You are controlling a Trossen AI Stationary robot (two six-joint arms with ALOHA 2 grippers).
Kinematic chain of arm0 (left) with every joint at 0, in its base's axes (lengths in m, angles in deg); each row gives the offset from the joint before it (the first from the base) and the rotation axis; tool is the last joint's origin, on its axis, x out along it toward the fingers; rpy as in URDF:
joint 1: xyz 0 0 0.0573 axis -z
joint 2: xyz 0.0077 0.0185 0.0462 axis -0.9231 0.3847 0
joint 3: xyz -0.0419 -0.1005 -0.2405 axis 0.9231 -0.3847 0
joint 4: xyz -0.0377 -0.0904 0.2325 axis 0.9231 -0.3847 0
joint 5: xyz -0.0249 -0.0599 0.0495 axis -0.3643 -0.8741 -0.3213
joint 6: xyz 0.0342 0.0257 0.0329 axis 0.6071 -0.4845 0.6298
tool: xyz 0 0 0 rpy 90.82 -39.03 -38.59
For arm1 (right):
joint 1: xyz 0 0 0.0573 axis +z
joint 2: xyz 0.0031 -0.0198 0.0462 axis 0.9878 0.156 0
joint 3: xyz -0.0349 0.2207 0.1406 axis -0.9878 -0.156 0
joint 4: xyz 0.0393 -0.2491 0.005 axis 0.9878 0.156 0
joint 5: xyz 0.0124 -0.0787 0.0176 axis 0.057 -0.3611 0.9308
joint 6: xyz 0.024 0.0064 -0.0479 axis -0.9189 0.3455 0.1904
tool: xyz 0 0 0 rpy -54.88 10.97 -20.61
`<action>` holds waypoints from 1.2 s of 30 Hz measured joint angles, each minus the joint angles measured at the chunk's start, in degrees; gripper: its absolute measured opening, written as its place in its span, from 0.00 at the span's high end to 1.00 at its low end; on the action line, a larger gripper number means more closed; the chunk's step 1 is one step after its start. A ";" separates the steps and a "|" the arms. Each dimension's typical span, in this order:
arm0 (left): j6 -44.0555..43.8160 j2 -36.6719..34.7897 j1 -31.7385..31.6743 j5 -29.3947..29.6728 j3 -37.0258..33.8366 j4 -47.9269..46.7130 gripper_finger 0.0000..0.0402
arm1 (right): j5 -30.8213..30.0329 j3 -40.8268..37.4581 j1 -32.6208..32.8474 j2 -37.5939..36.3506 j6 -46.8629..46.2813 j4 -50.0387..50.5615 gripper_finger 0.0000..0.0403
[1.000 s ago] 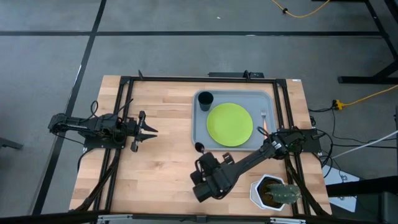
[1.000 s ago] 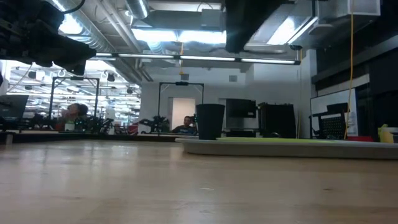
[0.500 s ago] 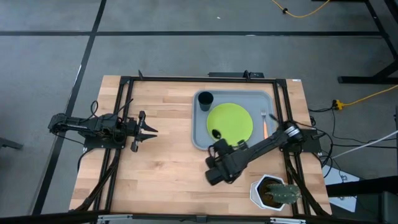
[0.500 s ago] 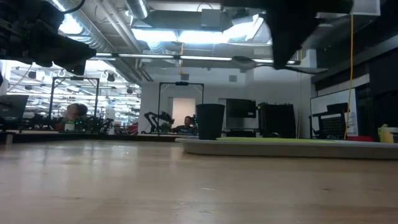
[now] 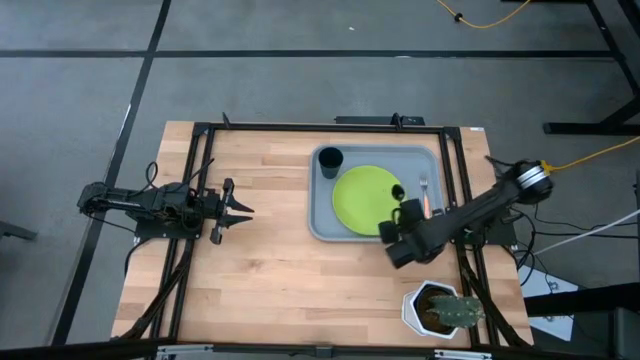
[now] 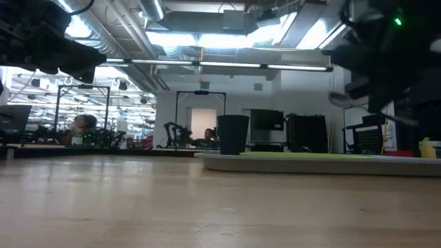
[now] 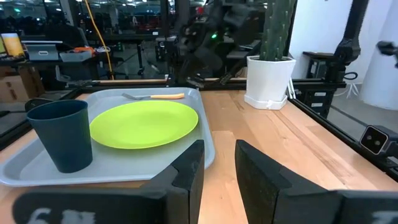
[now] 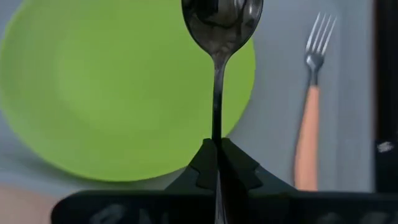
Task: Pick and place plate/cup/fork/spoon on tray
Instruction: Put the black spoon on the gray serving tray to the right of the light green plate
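Two arms show from above: your left gripper (image 5: pixel 243 211) waits over bare table (image 5: pixel 250 270), fingers parted on nothing, while your right gripper (image 5: pixel 402 213) hangs over the tray (image 5: pixel 322 222), at the plate's (image 5: pixel 367 198) edge. The cup (image 5: pixel 330 159) and fork (image 5: pixel 424 194) lie on that tray. Your right wrist view shows the jaws clamped on the spoon (image 8: pixel 219 25), bowl above plate and tray, beside the fork.

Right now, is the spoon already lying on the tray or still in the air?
In the air: the right gripper is shut on the spoon, holding it above the plate and tray.
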 joint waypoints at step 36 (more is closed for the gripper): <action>0.00 0.00 -0.01 -0.01 -0.01 0.00 0.79 | 9.99 -17.14 -24.28 -18.44 22.40 -17.25 0.99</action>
